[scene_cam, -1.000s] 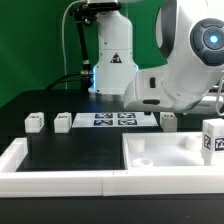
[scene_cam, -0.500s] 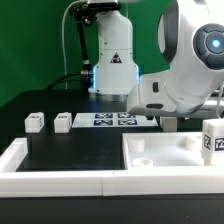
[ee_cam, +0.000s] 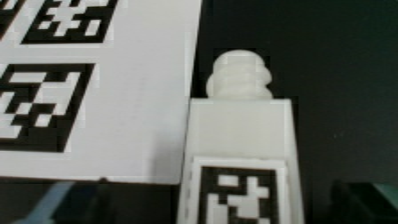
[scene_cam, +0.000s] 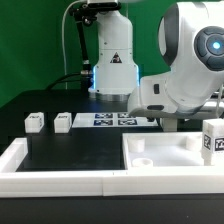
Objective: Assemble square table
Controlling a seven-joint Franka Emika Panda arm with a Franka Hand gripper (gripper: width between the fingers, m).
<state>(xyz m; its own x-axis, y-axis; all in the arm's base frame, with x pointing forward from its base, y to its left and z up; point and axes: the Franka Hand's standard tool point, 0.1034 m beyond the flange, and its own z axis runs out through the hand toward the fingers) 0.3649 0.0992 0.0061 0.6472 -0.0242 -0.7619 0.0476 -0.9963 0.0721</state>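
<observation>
Because the wrist view showed a leg (ee_cam: pixel 235 135) lying bare on the table with nothing pinching it, we noted the gripper (scene_cam: pixel 172 121) as spread wide and empty. That leg lay just beside the marker board (scene_cam: pixel 118 119), at the board's end toward the exterior view's right, with its peg pointing away from its tag. We judged that the arm hung low there so the jaws could straddle the leg for a pick.

The slab (scene_cam: pixel 165 152) lay flat, rim up, on the camera side of the board. A socket (scene_cam: pixel 143 158) faced upward, presumably so that legs can go in from above. Two legs (scene_cam: pixel 35 121) (scene_cam: pixel 63 121) sat apart off the board's other end, within reach. A fourth leg (scene_cam: pixel 212 140) stood on the camera side of the board, toward the exterior view's right. We could not tell whether it touched the slab.
</observation>
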